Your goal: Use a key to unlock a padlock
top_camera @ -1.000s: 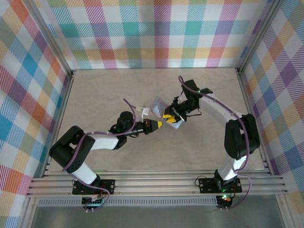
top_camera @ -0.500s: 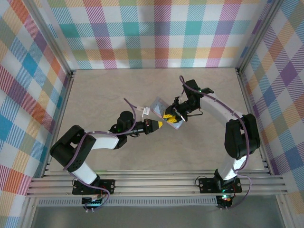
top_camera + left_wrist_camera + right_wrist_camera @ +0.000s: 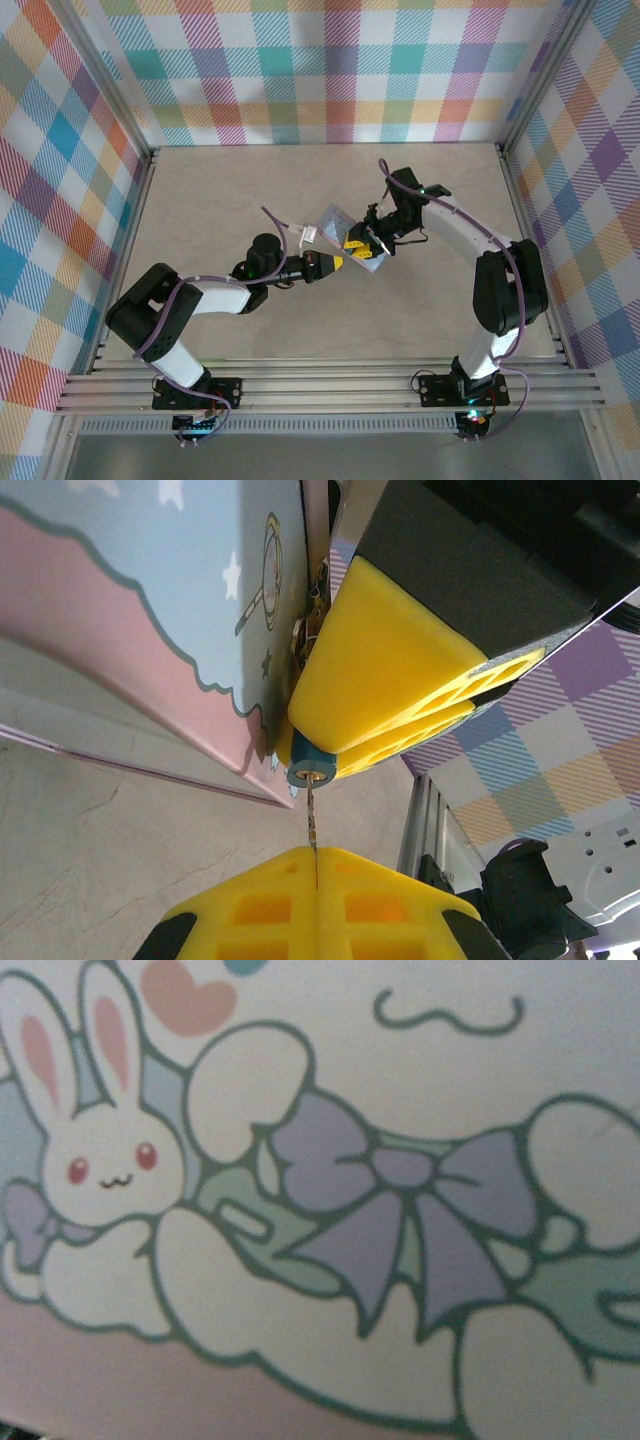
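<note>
Padlock (image 3: pixel 312 769), tiny and blue, sits at the tin's (image 3: pixel 150 610) edge. We judge it light, hard and slippery, best gripped by its body. Nearest, the left gripper (image 3: pixel 316 858) presses its pads together on the thin, likely bendable key (image 3: pixel 313 825), whose blade meets the padlock. Beyond, the right gripper (image 3: pixel 345 742) pinches the padlock beside the tin. Both arms reach inward toward the tin.

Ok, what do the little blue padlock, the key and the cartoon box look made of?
Tiny blue-bodied padlock: blue painted or anodised body, silvery metal face that glints. Slim key: bare greyish metal, thin and straight. Pale blue and pink cartoon box: probably printed tin, smooth and slightly glossy with a thin sharp edge, though coated card can't be ruled out.
</note>
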### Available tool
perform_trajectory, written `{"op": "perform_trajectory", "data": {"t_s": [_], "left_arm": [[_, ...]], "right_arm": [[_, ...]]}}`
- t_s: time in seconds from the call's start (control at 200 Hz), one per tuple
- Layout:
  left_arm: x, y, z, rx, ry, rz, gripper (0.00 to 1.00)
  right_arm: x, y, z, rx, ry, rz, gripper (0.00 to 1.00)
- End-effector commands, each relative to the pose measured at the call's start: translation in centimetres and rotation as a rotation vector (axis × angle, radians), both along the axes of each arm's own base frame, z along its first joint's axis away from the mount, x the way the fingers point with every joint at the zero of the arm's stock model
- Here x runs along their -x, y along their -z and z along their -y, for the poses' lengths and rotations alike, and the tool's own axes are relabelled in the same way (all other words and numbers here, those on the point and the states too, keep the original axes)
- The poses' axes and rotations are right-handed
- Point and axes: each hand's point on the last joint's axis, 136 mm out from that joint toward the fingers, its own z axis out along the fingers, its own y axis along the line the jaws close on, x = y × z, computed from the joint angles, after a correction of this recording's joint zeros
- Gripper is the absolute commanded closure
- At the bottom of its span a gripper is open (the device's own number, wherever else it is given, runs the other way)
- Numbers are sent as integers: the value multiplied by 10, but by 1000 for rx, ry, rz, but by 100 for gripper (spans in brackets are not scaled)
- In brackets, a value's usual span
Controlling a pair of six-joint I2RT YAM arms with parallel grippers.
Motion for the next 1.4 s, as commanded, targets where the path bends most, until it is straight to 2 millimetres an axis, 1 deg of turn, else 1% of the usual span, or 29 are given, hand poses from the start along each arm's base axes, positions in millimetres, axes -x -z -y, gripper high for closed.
{"op": "perform_trajectory", "data": {"t_s": [0.0,0.215,0.625,0.835,1.06,1.255,1.395], "left_arm": [[-7,-29,6,71,23,70,100],[-19,-25,0,99,4,40,100],[-28,-14,-4,72,9,7,100],[-31,-21,-5,38,-20,57,100],[-25,-34,5,20,-60,96,100],[-17,-35,13,-5,-78,122,100],[-20,-39,10,-28,-122,140,100]], "right_arm": [[6,-16,-4,-67,-48,38,100],[10,-18,-4,-83,-72,38,100],[12,-20,-4,-72,-101,27,100],[13,-20,-3,-58,-91,11,100],[10,-20,0,-24,-61,9,100],[9,-18,0,-20,-43,-1,100],[10,-17,0,-16,-43,-8,100]]}}
